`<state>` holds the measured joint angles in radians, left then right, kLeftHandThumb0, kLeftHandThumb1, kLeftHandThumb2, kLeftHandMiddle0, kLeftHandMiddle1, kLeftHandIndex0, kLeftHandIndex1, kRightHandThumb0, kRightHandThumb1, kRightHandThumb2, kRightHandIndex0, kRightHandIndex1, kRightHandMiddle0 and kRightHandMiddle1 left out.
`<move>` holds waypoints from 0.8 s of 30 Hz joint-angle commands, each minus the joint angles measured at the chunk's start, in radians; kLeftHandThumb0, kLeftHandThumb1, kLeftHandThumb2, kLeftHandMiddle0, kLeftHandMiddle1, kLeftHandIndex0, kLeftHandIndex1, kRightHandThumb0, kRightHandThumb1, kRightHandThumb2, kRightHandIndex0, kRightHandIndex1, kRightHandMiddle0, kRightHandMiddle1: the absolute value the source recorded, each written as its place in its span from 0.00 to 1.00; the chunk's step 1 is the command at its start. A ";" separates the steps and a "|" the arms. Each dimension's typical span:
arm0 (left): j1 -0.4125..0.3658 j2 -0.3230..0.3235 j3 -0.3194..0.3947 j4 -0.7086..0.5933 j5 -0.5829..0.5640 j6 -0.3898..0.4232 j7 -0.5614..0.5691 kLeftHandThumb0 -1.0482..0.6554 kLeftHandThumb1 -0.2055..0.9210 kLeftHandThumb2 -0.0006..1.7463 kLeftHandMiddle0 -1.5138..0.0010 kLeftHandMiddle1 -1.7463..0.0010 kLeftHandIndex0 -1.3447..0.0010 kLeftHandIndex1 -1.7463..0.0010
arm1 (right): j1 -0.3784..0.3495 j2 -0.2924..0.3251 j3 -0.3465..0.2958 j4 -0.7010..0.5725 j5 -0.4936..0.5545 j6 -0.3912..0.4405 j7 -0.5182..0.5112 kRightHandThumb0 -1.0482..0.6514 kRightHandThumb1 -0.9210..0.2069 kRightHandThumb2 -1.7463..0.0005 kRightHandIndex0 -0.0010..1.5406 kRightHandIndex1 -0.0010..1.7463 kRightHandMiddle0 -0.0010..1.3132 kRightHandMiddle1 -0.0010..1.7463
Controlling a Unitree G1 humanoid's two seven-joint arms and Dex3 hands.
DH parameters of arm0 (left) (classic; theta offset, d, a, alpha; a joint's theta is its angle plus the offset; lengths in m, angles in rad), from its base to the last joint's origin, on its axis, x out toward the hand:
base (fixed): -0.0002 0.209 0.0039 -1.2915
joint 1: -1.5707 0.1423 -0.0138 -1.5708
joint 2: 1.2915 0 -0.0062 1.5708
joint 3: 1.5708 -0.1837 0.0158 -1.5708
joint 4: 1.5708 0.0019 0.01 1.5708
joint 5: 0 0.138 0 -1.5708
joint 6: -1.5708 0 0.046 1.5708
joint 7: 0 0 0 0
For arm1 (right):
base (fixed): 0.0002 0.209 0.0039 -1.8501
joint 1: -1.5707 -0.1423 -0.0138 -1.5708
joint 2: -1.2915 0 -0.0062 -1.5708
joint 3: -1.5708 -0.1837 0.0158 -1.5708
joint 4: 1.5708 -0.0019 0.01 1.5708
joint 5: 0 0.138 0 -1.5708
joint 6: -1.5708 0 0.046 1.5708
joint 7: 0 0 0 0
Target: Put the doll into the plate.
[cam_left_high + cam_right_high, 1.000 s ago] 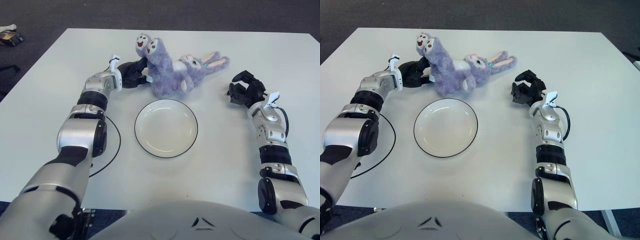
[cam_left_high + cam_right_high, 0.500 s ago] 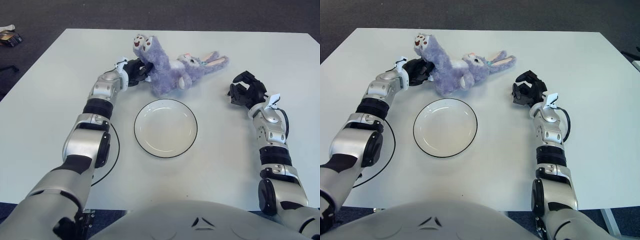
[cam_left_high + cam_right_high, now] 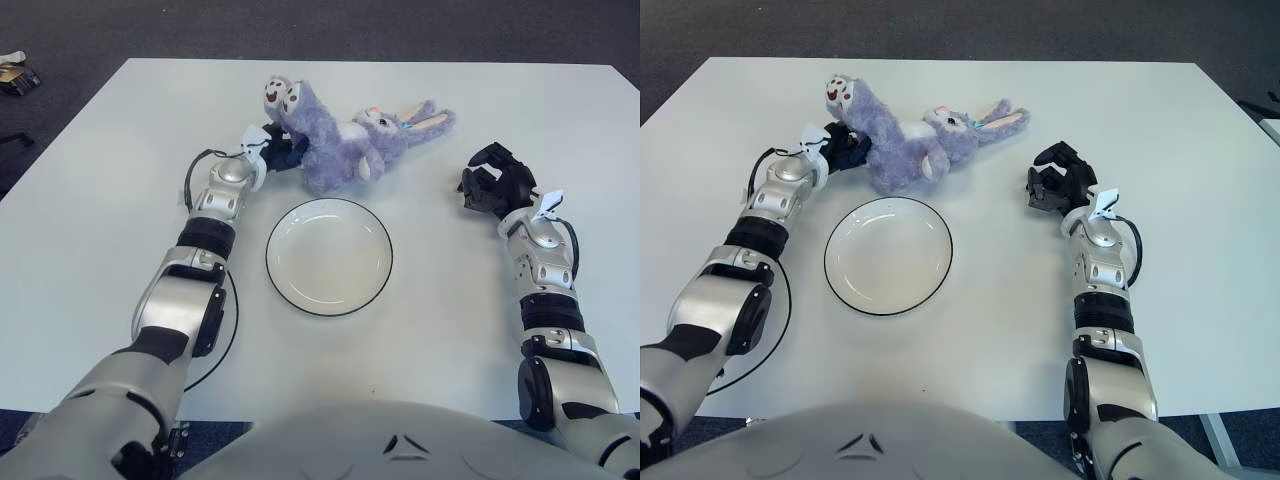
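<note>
Plush purple rabbit doll (image 3: 345, 140) lies on its side on the white table (image 3: 100, 200), just beyond the empty white plate (image 3: 329, 256). The left hand (image 3: 272, 150) presses against its raised legs, fingers spread open. The right hand (image 3: 492, 183) hangs curled and empty, right of the plate. Soft and light, the doll will likely flop; the thick body offers firmer hold.

The left hand (image 3: 277, 150) reaches toward 12 o'clock, its dark fingers spread open against a leg of the purple plush rabbit (image 3: 345, 140). The right hand (image 3: 493, 184), at 3 o'clock, has its fingers curled, holding nothing.
</note>
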<state>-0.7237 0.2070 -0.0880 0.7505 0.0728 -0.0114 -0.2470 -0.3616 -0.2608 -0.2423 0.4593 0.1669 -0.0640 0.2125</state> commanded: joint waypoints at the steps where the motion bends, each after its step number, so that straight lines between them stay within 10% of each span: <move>1: 0.042 0.012 -0.014 0.018 0.054 0.009 0.065 0.36 0.42 0.56 1.00 0.82 1.00 0.93 | 0.030 -0.003 0.000 0.037 0.000 0.032 0.000 0.61 0.54 0.24 0.33 1.00 0.37 1.00; 11: 0.037 -0.014 -0.011 0.042 0.101 -0.046 0.210 0.25 0.60 0.46 1.00 0.63 1.00 0.75 | 0.031 -0.007 0.001 0.046 0.005 0.032 0.004 0.61 0.54 0.24 0.33 1.00 0.37 1.00; 20: 0.020 -0.065 0.060 0.091 0.060 -0.091 0.340 0.26 0.61 0.46 0.92 0.24 1.00 0.31 | 0.033 -0.008 0.000 0.045 0.009 0.036 0.005 0.61 0.54 0.24 0.33 1.00 0.37 1.00; 24: 0.022 -0.087 0.101 0.097 0.015 -0.131 0.348 0.58 0.59 0.53 0.75 0.13 0.99 0.13 | 0.039 -0.008 0.003 0.037 0.005 0.036 0.004 0.61 0.54 0.24 0.33 1.00 0.38 1.00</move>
<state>-0.7064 0.1291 -0.0228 0.8290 0.1196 -0.1183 0.0829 -0.3651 -0.2644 -0.2428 0.4693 0.1761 -0.0696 0.2184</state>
